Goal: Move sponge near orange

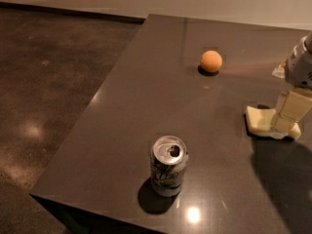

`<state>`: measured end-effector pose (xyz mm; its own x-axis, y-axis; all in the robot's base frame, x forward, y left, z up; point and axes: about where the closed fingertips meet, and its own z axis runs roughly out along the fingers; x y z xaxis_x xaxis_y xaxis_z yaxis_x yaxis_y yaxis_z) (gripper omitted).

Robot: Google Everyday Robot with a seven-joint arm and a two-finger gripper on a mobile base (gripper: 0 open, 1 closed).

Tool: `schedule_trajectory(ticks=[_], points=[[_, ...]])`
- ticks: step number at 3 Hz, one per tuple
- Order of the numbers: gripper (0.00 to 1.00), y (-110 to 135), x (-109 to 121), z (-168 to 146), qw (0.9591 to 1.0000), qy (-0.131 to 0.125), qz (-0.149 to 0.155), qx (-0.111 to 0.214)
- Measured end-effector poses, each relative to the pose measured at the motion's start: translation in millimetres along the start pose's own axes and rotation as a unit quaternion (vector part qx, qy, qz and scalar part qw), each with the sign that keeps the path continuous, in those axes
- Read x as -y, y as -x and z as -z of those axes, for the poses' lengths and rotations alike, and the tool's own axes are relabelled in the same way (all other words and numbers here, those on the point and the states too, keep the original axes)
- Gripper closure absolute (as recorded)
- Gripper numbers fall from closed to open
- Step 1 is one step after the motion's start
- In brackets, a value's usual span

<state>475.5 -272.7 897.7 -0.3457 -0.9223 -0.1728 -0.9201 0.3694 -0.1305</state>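
Note:
The pale yellow sponge [259, 120] lies flat on the dark table [146, 111] near its right side. My gripper [288, 115] comes down from the right edge of the view and hovers over the sponge's right part. The orange [211, 61] rests on the table further back, to the left of the sponge, well over a can's height away from it.
A silver drink can [168, 171] with an open top stands upright near the table's front edge. The table's left edge drops off to a dark polished floor [53, 82]. A pale wall runs along the back.

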Motion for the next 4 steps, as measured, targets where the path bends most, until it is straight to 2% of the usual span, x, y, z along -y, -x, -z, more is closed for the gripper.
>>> schedule_trajectory(ticks=[3,4], points=[[0.01,-29.6,-11.2,-40.5,0.9994,0.034,0.006,-0.009],[0.29,-32.9,-10.3,-45.4,0.9990,0.041,0.007,-0.013]])
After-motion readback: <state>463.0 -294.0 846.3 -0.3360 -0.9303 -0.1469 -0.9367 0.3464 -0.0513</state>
